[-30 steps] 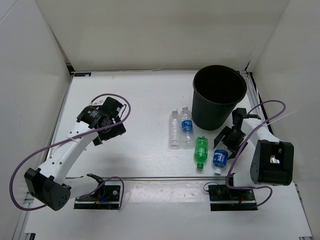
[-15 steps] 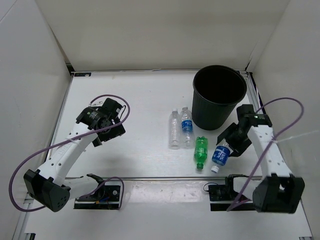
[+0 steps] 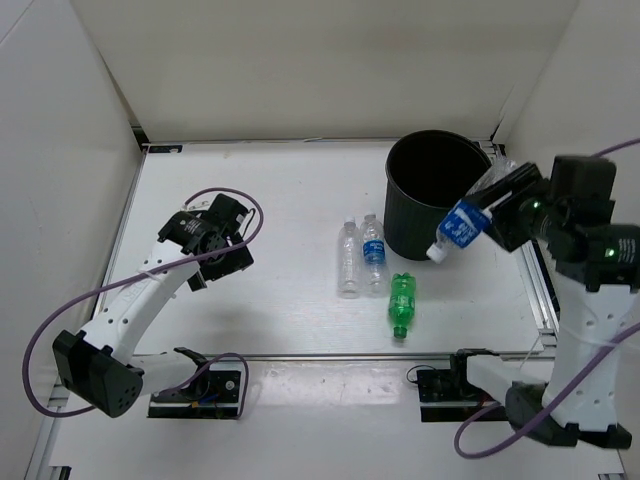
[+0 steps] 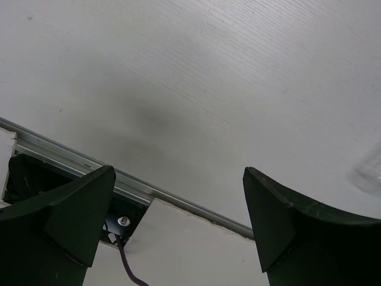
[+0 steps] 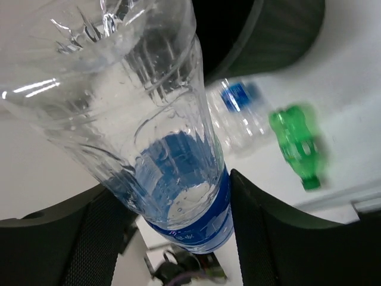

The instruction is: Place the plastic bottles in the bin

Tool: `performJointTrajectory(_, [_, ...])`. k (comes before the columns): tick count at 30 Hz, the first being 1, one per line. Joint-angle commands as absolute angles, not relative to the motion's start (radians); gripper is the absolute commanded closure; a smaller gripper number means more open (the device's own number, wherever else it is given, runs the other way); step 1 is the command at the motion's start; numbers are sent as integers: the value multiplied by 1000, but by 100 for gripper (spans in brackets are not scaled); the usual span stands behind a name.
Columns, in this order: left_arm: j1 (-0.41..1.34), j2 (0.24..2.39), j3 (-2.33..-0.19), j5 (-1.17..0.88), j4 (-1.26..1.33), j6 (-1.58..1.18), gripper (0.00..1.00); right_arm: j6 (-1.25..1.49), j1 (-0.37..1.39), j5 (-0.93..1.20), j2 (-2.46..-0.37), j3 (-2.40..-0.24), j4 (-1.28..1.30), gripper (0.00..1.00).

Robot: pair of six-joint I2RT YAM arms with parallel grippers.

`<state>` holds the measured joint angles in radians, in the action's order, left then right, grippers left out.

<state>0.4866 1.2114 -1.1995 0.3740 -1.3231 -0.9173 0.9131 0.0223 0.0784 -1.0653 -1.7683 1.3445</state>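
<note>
Bottle (image 3: pixel 460 225) pinched by right pincer (image 3: pixel 488 207) beside bin (image 3: pixel 405 225) rim, left pincer (image 4: pixel 178 199) spread

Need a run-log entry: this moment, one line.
right claw: shut on blue-label bottle by bin | left claw: open, empty | lying: clear bottle, green bottle, second labelled bottle

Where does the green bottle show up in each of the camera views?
Top external: the green bottle lies right of centre, just nearer the arm bases than the bin.
Left wrist: not in it.
Right wrist: right of centre, blurred, behind the held blue-label bottle.
Shared landmark: the bin, which is at the top edge of the right wrist view.
</note>
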Motion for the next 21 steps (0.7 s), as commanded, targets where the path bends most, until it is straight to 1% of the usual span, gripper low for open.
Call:
performJointTrajectory(1, [491,1203,-1224,391,-1312,-905,0,907,26,2,-1218,-1946,1287,66])
performJointTrajectory(4, [491,1212,-1224,391,-1312,-887,0,861,26,12,-1371,-2128,1191,66])
performJointTrajectory(6, [491,1212,-1224,391,-1312,-887,0,851,26,12,-1462,-2177,1143,66])
performJointTrajectory(9, [491,1203,-1224,400,-1321,-887,0,842,26,-24,-1528,-2180,1120,66])
performJointTrajectory(11, [491,1193,-1224,400,-1330,-896,0,813,37,-43,-1528,-2107,1086,64])
performJointTrajectory(12, [491,1183,-1213,400,-1330,-896,0,802,46,-54,-1528,-2085,1075,42])
performJointTrajectory(13, [491,1172,-1213,400,-1330,-896,0,776,46,-54,-1528,-2068,1059,25])
performJointTrajectory(14, [491,1172,-1201,400,-1330,-905,0,767,46,-63,-1528,-2059,1058,9])
performJointTrajectory(15, [491,1163,-1201,400,-1330,-905,0,767,46,-63,-1516,-2059,1058,0])
performJointTrajectory(18, [491,1154,-1175,400,-1330,-905,0,743,37,-46,-1459,-2059,1049,0])
performJointTrajectory(21, [491,1154,-1166,400,-1330,-905,0,742,81,-34,-1358,-1979,1049,0])
